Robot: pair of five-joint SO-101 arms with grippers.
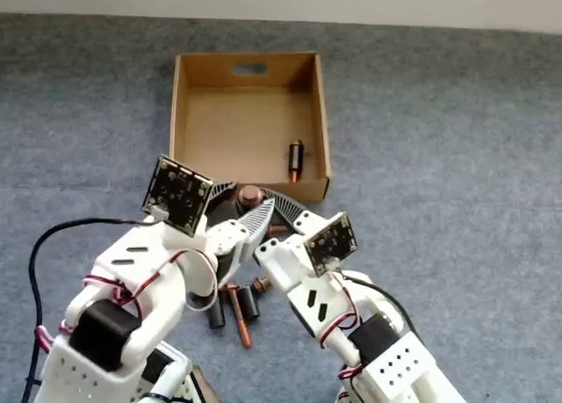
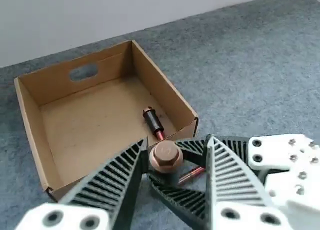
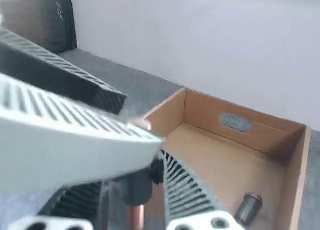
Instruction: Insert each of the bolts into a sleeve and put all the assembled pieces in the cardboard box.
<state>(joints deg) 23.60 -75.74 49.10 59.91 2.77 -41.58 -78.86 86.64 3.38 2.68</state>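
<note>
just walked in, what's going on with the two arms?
The left end effector and right end effector meet just in front of the cardboard box, with a bolt held head-up between them. A dark sleeve appears to sit on its shaft. I can't tell which one grips it. One assembled piece already lies in the box. More loose sleeves and bolts lie on the carpet, farther from the box.
</note>
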